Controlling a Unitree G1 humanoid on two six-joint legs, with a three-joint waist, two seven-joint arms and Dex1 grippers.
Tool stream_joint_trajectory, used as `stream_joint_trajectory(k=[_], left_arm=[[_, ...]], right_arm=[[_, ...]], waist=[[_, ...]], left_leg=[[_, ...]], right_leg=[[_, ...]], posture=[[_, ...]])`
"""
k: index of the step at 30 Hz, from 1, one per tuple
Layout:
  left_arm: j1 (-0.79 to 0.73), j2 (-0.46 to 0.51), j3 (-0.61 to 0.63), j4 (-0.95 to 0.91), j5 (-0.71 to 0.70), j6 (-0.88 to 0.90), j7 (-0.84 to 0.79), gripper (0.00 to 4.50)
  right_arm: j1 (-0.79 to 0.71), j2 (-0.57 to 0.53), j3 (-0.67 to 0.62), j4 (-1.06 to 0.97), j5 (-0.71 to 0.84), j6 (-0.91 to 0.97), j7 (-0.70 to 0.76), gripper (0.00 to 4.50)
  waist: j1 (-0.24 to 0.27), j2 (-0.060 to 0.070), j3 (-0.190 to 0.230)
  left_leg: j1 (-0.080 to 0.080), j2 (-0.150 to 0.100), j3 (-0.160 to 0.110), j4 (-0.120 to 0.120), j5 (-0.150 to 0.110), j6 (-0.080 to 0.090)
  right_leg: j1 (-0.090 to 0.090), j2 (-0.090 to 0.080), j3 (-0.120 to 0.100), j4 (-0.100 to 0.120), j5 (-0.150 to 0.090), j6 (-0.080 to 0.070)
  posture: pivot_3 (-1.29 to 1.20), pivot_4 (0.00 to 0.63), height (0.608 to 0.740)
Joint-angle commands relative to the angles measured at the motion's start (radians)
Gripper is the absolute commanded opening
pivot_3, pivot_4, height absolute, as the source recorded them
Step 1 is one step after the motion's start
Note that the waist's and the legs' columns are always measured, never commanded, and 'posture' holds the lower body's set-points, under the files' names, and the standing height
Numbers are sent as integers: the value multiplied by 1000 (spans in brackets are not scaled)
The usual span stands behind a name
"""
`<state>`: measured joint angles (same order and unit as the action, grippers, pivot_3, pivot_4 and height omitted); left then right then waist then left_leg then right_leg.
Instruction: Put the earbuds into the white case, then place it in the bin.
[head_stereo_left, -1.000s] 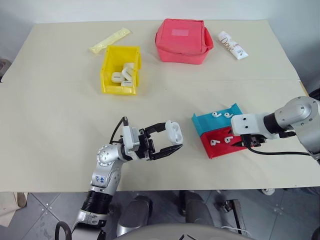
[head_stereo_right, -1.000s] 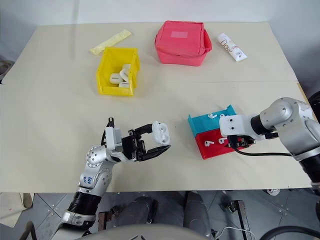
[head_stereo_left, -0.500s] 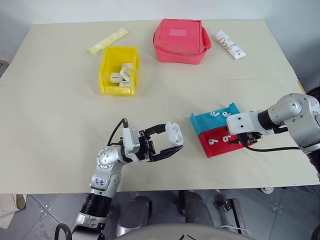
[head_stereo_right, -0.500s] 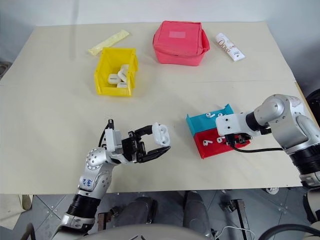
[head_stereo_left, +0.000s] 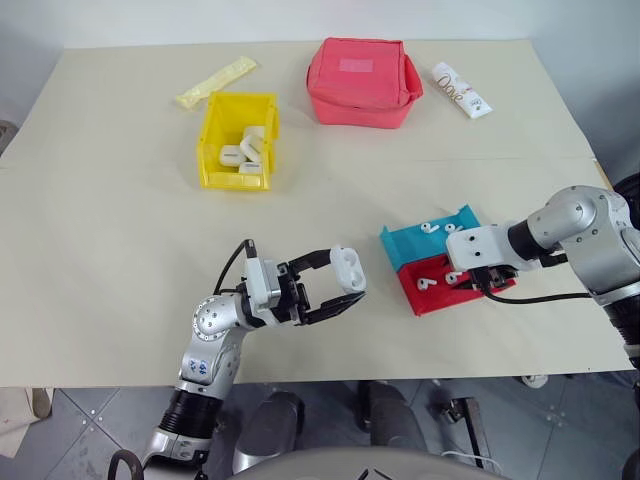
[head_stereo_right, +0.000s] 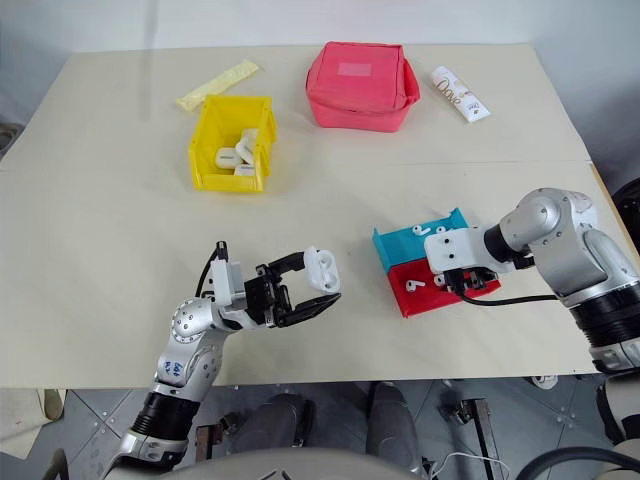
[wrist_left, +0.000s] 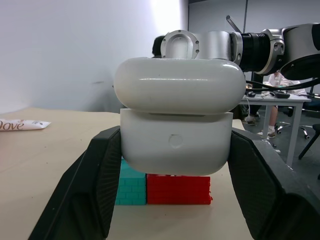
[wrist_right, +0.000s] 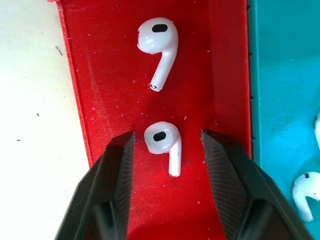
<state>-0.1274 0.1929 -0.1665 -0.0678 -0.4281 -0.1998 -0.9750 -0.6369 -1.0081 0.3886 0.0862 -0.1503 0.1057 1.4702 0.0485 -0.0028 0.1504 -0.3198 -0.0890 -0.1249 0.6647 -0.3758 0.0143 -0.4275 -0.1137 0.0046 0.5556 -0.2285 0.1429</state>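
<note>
Right gripper (wrist_right: 167, 190) has slid a little way over the red tray (head_stereo_left: 440, 298) since a second ago, and its two black fingers have stayed about as far apart. Now they stand on each side of one earbud (wrist_right: 164, 145) lying on the floor of the red tray. The fingers are partly open and do not touch it yet. A second earbud (wrist_right: 158, 47) lies in the same red tray, a bit farther along. Two more earbuds (head_stereo_left: 438, 228) lie in the teal tray (head_stereo_left: 430, 243), which sits right beside the red tray.

Left gripper (head_stereo_left: 345, 282) has not moved. It holds the white case (wrist_left: 177, 122) tight between its fingers, up off the table, well to the left of the red tray. The lid is wide open.

The bin (head_stereo_left: 214, 140) is far from the red tray, up and to the left, with other white cases already in it.

I think the pinch on the earbud comes next. No earbud is in the white case yet, so most of the job is left.
</note>
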Motion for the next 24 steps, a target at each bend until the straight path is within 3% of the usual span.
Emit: stream_joint_trajectory(k=[1, 3, 10, 13, 17, 21, 24], left_arm=[[5, -1, -5, -51, 2, -23, 8, 2782], [6, 0, -6, -51, 3, -25, 10, 2782], [5, 1, -7, -44, 4, -29, 15, 2782], [2, -1, -10, -36, 4, -33, 11, 2782], [-20, -21, -23, 6, -17, -36, -17, 2782], [-100, -54, -36, 92, -52, -10, -90, 2782], [-149, -67, -25, 154, -68, -9, -133, 2782]], right_arm=[[8, 3, -2, -4, -11, -13, 11, 1001], [10, 4, -3, -3, -11, -14, 12, 510], [10, 11, -15, -5, 0, 4, 9, 510], [25, 10, -69, -52, 77, 69, 21, 510], [99, 46, -283, -254, 402, 352, 5, 510], [228, 126, -560, -466, 729, 570, -123, 510], [255, 189, -619, -537, 839, 629, -223, 510]], waist=[[0, 0, 0], [0, 0, 0], [0, 0, 0], [3, 0, 0], [5, 0, 0], [18, -1, 0], [23, -1, -1]], left_leg=[[0, 0, 0, 0, 0, 0], [0, 0, 0, 0, 0, 0], [0, 0, 0, 0, 0, 0], [0, 0, 0, 0, 0, 0], [-1, 0, -1, 0, 0, 0], [-1, 0, -2, 1, 0, 0], [-1, 0, -1, 1, 0, 0]], right_leg=[[0, 0, 0, 0, 0, 0], [0, 0, 0, 0, 0, 0], [0, 0, 0, 0, 0, 0], [0, 0, 0, 0, 0, 0], [0, 0, 0, 0, 0, 0], [1, -1, -1, -1, 0, 0], [1, -1, -1, 0, 1, 0]], posture=[[0, 150, 740], [0, 150, 740], [0, 150, 740], [0, 150, 740], [0, 150, 740], [0, 150, 740], [0, 150, 740]])
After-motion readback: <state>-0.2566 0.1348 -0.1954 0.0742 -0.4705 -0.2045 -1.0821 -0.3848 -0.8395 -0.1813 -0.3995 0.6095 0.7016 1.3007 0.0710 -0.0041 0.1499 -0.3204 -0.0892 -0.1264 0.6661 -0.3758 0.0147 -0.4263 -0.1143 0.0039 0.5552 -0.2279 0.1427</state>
